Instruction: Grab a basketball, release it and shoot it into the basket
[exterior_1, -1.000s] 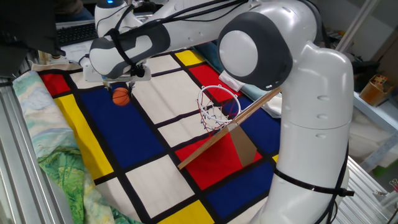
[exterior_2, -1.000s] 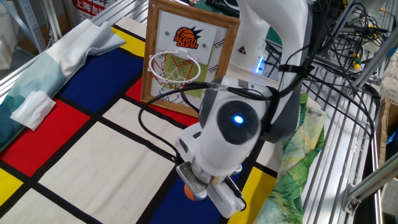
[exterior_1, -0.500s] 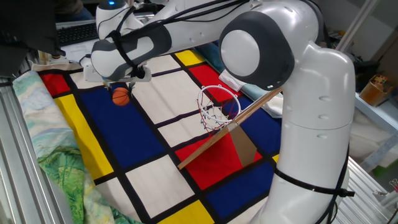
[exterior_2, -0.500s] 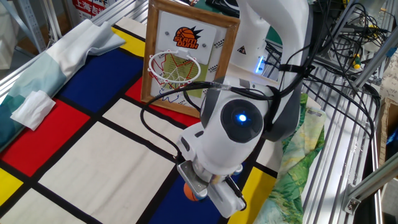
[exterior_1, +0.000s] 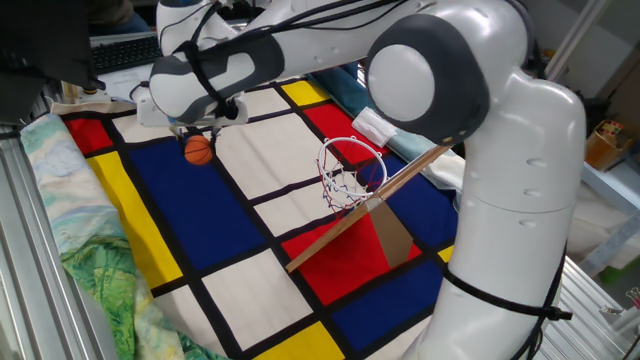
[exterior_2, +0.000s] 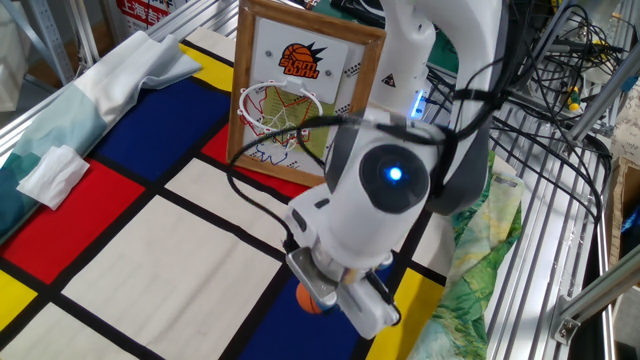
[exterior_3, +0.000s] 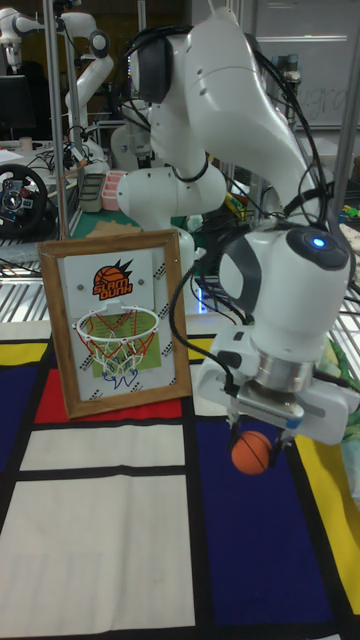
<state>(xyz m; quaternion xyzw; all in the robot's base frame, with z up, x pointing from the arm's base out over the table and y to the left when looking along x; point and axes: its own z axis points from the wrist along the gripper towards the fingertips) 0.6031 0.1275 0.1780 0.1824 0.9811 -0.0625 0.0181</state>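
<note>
Orange with thin black seams, the ball sat clamped between the fingers of the gripper, which had closed on it from above. In the tall fixed view it hung clear of the cloth, over a blue panel beside a black dividing line. In one fixed view the ball showed just under the wrist, above the blue panel next to a white one, near the far red corner of the cloth. In the other fixed view only a sliver of the ball peeked out below the gripper's body.

The hoop stood well apart from the ball, its white ring and red, white and blue net fixed to a wooden-framed backboard bearing a printed basketball logo. From one fixed view the ring was seen from behind, fixed to the edge-on wooden frame, which was propped by a brown cardboard panel. The cloth was a grid of red, blue, yellow and white rectangles with black lines. A green patterned fabric lay bunched along its edge.
</note>
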